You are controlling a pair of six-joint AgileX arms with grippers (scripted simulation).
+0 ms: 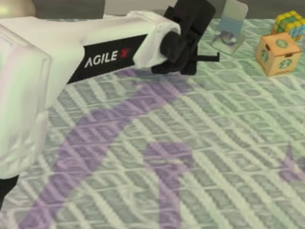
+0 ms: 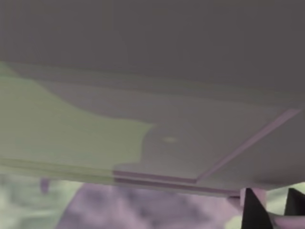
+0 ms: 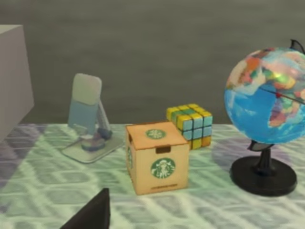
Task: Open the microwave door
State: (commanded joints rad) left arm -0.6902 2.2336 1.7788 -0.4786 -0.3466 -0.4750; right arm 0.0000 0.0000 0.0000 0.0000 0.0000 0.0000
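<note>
Nearby, an orange box [image 3: 156,158], puzzle cube [image 3: 190,125] and globe [image 3: 267,102] stand; gripper states unclear.

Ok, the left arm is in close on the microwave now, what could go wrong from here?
1. The left wrist view is filled by the microwave at close range, with only its lower edge to go by, so a pull may be misjudged.
2. In the top view the left end effector sits near the phone stand; a sideways swing might knock it.
3. The left arm hides the microwave from above. The right arm is outside the top view.
</note>
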